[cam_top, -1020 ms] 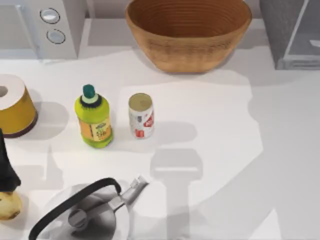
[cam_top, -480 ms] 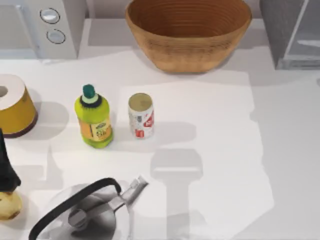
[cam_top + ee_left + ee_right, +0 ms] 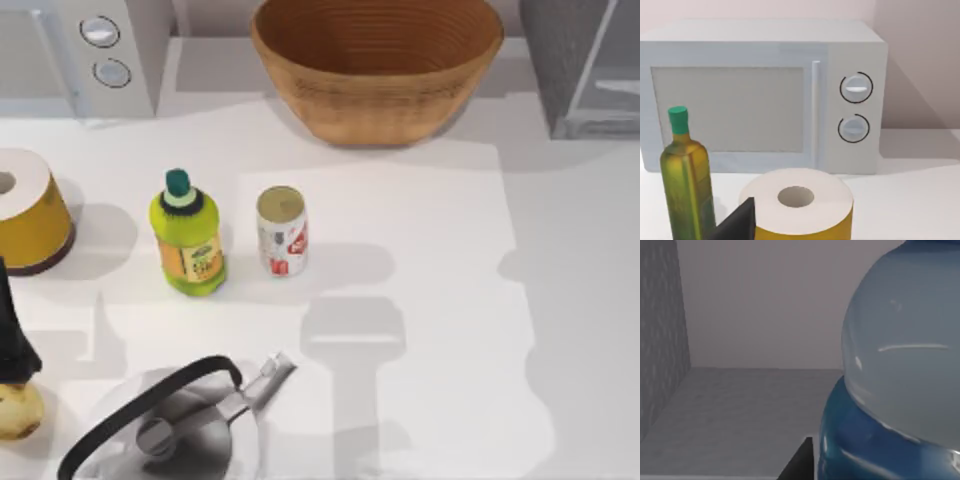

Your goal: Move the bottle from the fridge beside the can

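Change: arm shadow at table's right edge has shrunk.
Bottle [image 3: 900, 385]: close before right wrist camera, inside fridge [image 3: 662, 340].
Jaws: state cannot be told.

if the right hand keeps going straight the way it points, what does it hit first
Most likely the bottle: in the right wrist view it looms close ahead inside the fridge, with the fridge's back wall farther behind. How much gap remains is unclear.

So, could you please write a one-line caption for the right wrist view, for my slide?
Right wrist camera close to the bottle inside the grey fridge, label at the bottom.
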